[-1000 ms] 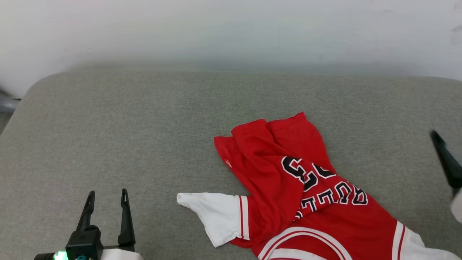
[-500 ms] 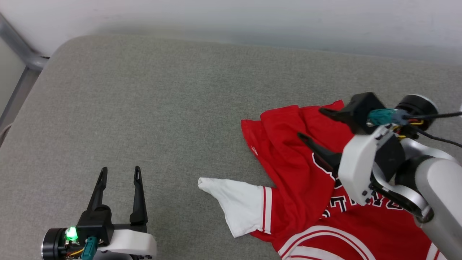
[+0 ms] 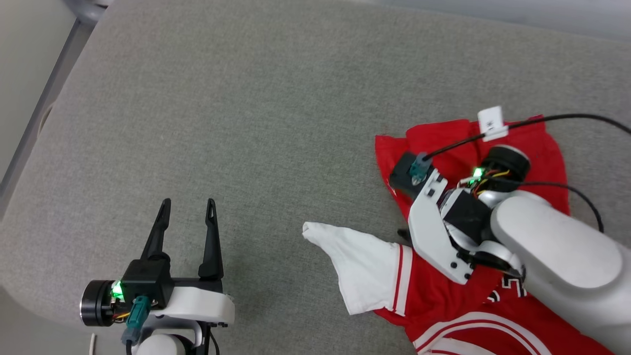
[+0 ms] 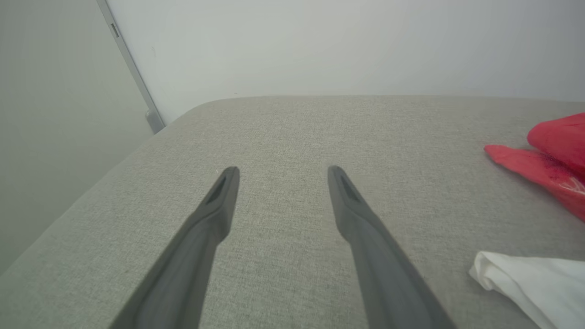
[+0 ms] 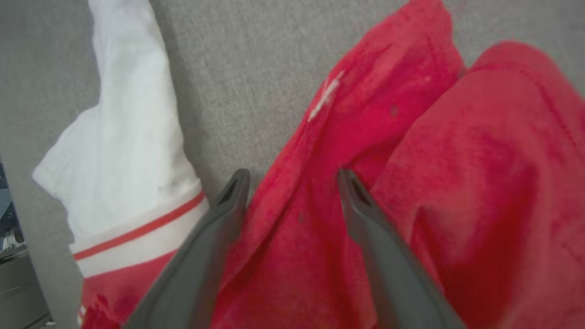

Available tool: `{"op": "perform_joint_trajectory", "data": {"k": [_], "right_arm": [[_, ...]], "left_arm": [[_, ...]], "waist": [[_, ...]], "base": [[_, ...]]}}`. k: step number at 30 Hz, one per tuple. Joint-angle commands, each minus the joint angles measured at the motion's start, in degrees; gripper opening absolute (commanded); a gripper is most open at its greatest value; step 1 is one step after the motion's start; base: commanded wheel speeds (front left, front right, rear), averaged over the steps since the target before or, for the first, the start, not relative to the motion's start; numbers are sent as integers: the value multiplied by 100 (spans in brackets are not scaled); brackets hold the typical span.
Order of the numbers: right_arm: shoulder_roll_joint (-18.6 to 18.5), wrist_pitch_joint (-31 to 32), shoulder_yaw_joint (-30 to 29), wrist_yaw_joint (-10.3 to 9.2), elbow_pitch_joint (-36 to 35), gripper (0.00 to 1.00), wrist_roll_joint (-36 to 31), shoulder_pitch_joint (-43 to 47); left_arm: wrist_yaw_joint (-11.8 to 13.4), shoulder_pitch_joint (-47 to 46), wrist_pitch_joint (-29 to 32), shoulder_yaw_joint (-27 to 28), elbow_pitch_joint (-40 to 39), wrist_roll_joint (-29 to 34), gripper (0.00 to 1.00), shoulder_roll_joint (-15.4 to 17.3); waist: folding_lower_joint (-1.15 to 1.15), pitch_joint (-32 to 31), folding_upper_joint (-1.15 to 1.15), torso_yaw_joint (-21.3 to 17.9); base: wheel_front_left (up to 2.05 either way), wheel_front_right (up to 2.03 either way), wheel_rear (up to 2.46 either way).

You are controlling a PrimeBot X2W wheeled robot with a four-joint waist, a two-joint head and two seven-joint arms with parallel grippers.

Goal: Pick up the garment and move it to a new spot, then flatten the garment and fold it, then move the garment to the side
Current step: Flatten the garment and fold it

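Head view: one red jersey-style T-shirt with white short sleeves (image 3: 434, 291) lies crumpled on the right part of the grey woven cushion (image 3: 246, 123). Its long axis runs from the collar at the cushion's near edge to the hem farther in, and one sleeve points left. There are two tools. The left tool (image 3: 188, 202) is spread over the cushion's near-left corner, and the right tool (image 5: 292, 176) is spread astride a red fold.
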Motion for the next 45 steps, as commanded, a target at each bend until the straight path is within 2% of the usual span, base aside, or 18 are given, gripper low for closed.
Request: {"op": "perform_joint_trajectory", "data": {"k": [1,7,8,9,11,19,26,30,34,41,45], "right_arm": [[27,20,146,-6,140,100,-17,-91],[36,-14,963,-6,880,100,-3,8],[38,-96,1016,-6,931,47,40,-9],[52,-199,1045,-6,955,0,80,-44],[55,-467,1052,-6,934,0,132,-166],[77,-1808,270,-7,463,0,245,-538],[99,-2064,-303,-7,42,0,102,-629],[255,-2047,-738,-7,128,0,-134,-907],[509,-1960,-1128,-8,813,0,-447,-1289],[798,-1871,-1660,-7,2862,0,-1191,-1840],[810,-1776,-1700,-7,3838,0,-1620,-1999]], "left_arm": [[20,-90,-13,-21,20,-21,100,-10],[59,-159,-13,-87,76,-70,100,-17],[66,-163,-13,-79,84,-71,100,-17],[73,-161,-13,-70,94,-72,100,-18],[69,-150,-13,-38,114,-63,100,-18],[55,25,-13,97,108,39,100,-18],[21,100,-13,129,56,80,100,-17],[-13,18,-13,91,9,63,100,-19],[-27,-144,-13,5,3,18,100,-18],[102,-364,-13,-288,74,-153,100,-19],[168,-427,-13,-329,94,-206,100,-19]], "waist": [[-1,113,0,97],[-1,184,0,153],[-1,179,0,147],[-1,166,0,131],[-1,127,0,90],[-1,-183,0,-157],[-1,-264,0,-250],[-1,-144,0,-204],[-1,74,0,-85],[-1,420,0,179],[-1,517,0,250]], "base": [[0,0,0],[0,0,0],[0,0,0],[0,0,0],[0,0,0],[0,0,0],[0,0,0],[0,0,0],[0,0,0],[0,0,0],[0,0,0]]}}
